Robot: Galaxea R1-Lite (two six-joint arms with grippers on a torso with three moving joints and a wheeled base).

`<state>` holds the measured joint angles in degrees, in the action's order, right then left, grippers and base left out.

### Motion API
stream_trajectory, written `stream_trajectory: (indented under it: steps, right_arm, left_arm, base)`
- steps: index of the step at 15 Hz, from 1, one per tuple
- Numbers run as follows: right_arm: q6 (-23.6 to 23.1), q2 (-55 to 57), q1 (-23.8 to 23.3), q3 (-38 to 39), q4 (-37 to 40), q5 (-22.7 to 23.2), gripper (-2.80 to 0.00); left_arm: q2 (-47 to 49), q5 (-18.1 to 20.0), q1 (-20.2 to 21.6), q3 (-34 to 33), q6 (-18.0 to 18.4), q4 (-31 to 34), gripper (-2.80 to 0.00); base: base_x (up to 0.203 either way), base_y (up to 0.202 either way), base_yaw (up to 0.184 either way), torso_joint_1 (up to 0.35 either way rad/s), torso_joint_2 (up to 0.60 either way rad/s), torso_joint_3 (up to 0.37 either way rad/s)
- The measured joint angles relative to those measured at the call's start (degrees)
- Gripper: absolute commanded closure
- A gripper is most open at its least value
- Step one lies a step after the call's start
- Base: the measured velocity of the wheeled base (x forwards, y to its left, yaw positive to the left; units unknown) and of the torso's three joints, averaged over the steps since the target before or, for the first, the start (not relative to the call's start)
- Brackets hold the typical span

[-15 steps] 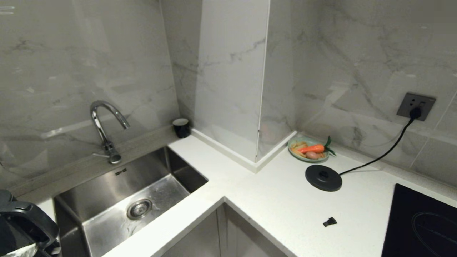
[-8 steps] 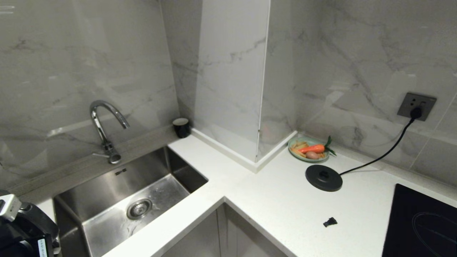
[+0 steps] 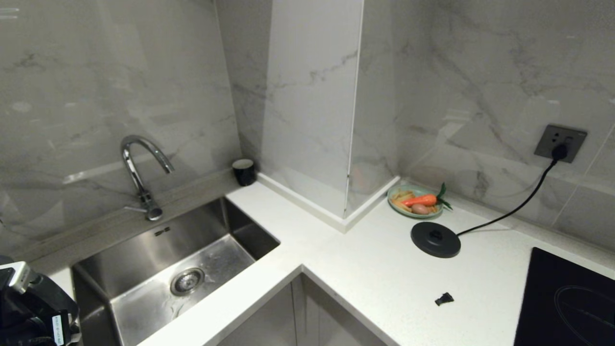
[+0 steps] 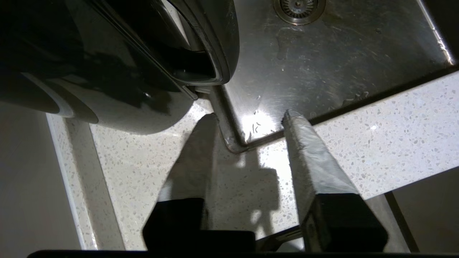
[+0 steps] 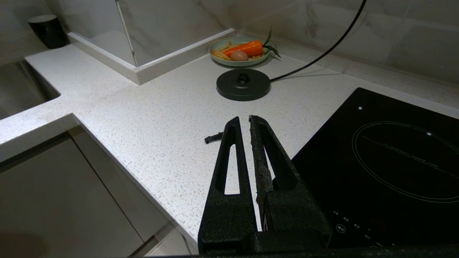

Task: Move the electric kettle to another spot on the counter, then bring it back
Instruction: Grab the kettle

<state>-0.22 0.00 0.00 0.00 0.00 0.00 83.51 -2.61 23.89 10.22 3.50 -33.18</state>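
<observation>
The electric kettle [image 4: 107, 53], glossy black, stands on the white speckled counter [image 4: 376, 143] at the sink's near left corner. In the head view only its handle [image 3: 60, 300] shows at the bottom left, behind my left arm's wrist [image 3: 19, 288]. My left gripper [image 4: 250, 116] is open beside the kettle, above the counter and the sink's corner. Nothing is between its foil-wrapped fingers [image 4: 312, 157], and they are clear of the kettle. My right gripper [image 5: 244, 119] is shut and empty, low over the counter [image 5: 143, 118] by the hob.
The steel sink [image 3: 158, 259] and tap [image 3: 141, 173] lie right of the kettle. A black base disc [image 3: 435, 239] with its cord, a plate of food [image 3: 415, 201], a small black cup [image 3: 244, 171], a small black piece [image 3: 444, 298] and the black hob [image 3: 567, 302] are on the counter.
My left arm's wrist has come into the bottom left corner, in front of the kettle's handle. The foil-wrapped finger that showed there before is gone from view. Nothing else has moved.
</observation>
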Motion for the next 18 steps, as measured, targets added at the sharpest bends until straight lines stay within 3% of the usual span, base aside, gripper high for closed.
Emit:
stream_trajectory:
  steps: [6, 14, 18]
  right_arm:
    - [0.0, 0.0, 0.0, 0.0, 0.0, 0.0, 0.0]
    - [0.1, 0.0, 0.0, 0.0, 0.0, 0.0, 0.0]
    - [0.1, 0.0, 0.0, 0.0, 0.0, 0.0, 0.0]
  left_arm:
    - [4.3, 3.3, 2.2, 1.4, 0.5, -1.2, -2.8]
    - [16.0, 5.1, 4.1, 2.5, 0.6, -19.9, -2.8]
    - [19.5, 5.7, 4.7, 2.5, 0.4, -21.1, -2.8]
  base:
    - [0.0, 0.0, 0.0, 0.0, 0.0, 0.0]
    - [0.0, 0.0, 0.0, 0.0, 0.0, 0.0]
    - [0.0, 0.0, 0.0, 0.0, 0.0, 0.0]
